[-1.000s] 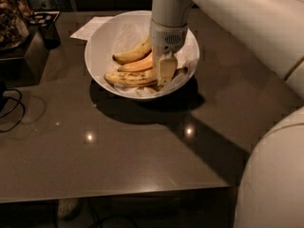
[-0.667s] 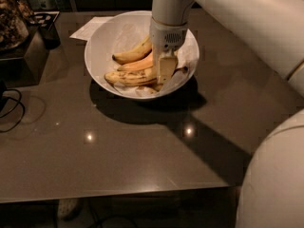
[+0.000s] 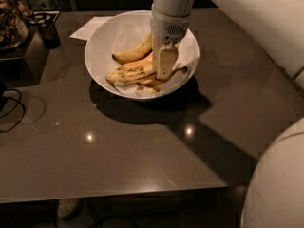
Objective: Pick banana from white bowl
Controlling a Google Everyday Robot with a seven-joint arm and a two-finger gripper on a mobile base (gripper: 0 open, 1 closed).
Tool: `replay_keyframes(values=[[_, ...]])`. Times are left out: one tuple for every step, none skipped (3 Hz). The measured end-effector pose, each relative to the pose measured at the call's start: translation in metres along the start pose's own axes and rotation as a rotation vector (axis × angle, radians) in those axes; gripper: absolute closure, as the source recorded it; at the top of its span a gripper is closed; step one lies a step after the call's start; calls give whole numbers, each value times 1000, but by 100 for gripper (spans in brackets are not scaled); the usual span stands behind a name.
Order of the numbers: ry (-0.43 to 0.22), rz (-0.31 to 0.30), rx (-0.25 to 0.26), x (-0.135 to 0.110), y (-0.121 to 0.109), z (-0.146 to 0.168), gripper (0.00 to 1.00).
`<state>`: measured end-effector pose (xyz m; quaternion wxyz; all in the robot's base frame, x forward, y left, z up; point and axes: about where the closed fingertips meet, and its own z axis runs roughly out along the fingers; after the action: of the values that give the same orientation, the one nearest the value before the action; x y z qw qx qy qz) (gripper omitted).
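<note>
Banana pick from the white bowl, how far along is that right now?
Reach looks done: the gripper is down inside the white bowl, at the right end of the speckled banana. In hand: the grasp, which I can't confirm. Left: lifting out; the banana lies in the bowl beside other bananas.

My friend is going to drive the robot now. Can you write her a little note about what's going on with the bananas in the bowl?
Gripper: down inside the white bowl, at the right end of the banana pile. It does not show whether it has hold of anything.
Things: the speckled banana lies in the bowl on the paper lining, with the other bananas next to it. The bowl sits on the dark table.
Done: the arm has reached into the bowl.
Left: make sure of the grip on the speckled banana only, then lift it out clear of the rim.
</note>
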<state>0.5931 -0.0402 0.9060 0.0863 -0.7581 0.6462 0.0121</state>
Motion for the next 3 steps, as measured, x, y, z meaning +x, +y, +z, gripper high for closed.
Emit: replay_keyframes(values=[[-27,-11,22,-1,2,-11,100],[-57,-18,57,-1,7,-26,100],[-88,-24,88,-2,13,-39,100]])
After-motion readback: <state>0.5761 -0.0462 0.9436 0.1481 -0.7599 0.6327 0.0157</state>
